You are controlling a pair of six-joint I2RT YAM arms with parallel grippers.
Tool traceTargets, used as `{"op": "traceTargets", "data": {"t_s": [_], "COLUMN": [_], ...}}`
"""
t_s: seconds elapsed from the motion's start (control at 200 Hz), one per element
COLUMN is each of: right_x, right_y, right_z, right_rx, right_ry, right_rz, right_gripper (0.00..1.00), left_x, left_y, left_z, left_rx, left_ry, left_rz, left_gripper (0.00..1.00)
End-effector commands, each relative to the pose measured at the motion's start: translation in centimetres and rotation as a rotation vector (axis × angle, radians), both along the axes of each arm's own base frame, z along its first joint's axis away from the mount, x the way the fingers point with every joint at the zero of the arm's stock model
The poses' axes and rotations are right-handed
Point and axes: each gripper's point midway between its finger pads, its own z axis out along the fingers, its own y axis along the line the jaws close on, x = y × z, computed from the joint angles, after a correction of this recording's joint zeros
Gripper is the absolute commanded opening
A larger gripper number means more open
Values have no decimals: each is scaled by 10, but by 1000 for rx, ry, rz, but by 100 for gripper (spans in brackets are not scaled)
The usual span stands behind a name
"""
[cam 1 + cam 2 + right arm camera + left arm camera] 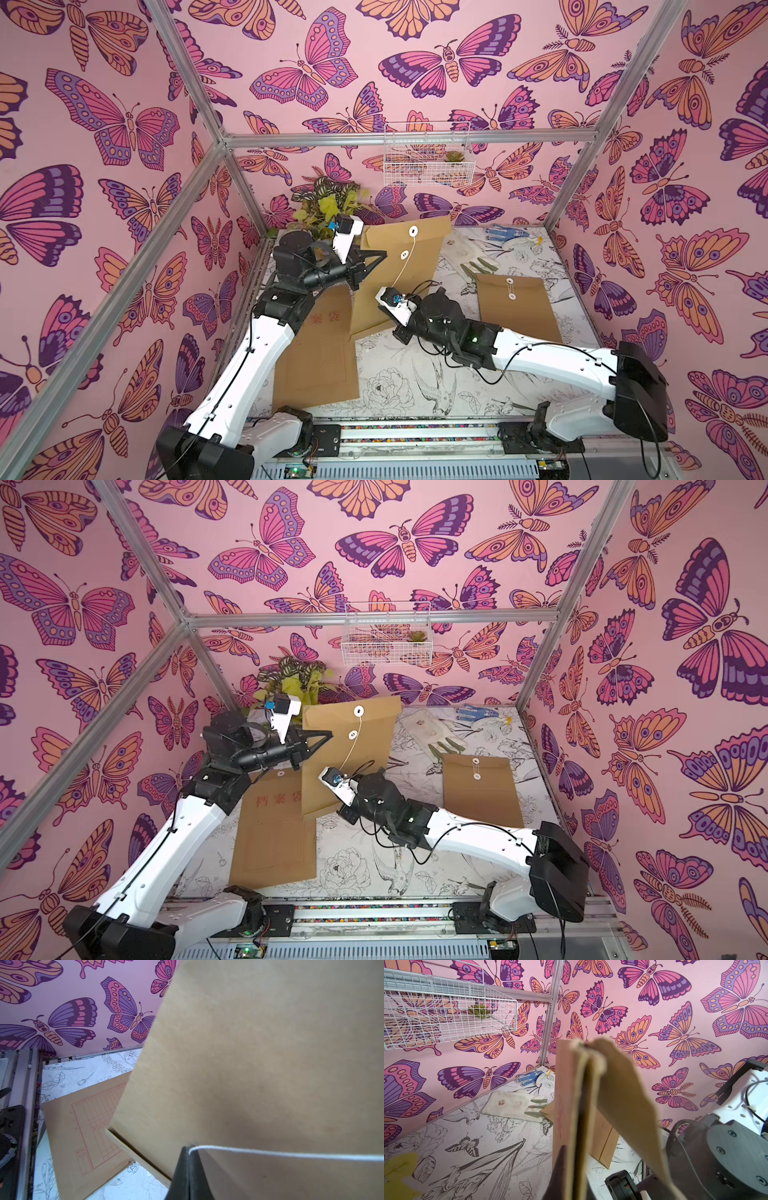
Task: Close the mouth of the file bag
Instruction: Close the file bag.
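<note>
The brown file bag (401,274) stands tilted over the table in both top views, its lower end up in the air. It carries two white discs, an upper disc (413,231) and a lower disc (404,254). My left gripper (383,253) is shut on the bag's left edge, and the left wrist view shows that edge (577,1118) running between the jaws. A white string (405,266) runs from the upper disc past the lower one to my right gripper (189,1150), which is shut on the string (291,1154).
A second file bag (320,361) with red print lies flat under the left arm. A third file bag (515,307), tied shut, lies at the right. A white glove (432,733), a blue glove (505,235), a plant (324,203) and a wall-hung wire basket (428,153) are at the back.
</note>
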Motion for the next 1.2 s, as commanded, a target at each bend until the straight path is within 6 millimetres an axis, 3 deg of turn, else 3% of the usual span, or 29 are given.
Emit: {"op": "traceTargets", "data": {"t_s": [0.0,0.23,0.471,0.881,1.197], "right_x": [-4,-20,-31,4,32], "right_y": [12,34,44,26,7], "right_z": [13,11,2,-32,-43], "right_rx": [0,-25,-32,-74,-34], "right_ry": [-10,-5,24,69,109], "right_rz": [31,121,169,26,-58], "right_gripper": [0,0,0,0,0], "left_x": [-8,-11,-13,-32,-41], "left_y": [-5,-6,-8,-13,-15], "left_z": [-1,-3,-6,8,8], "left_rx": [-4,-7,-13,-89,-110], "left_ry": [-4,6,32,147,196], "left_rz": [-47,-69,-87,-167,-196], "left_gripper": [0,0,0,0,0]}}
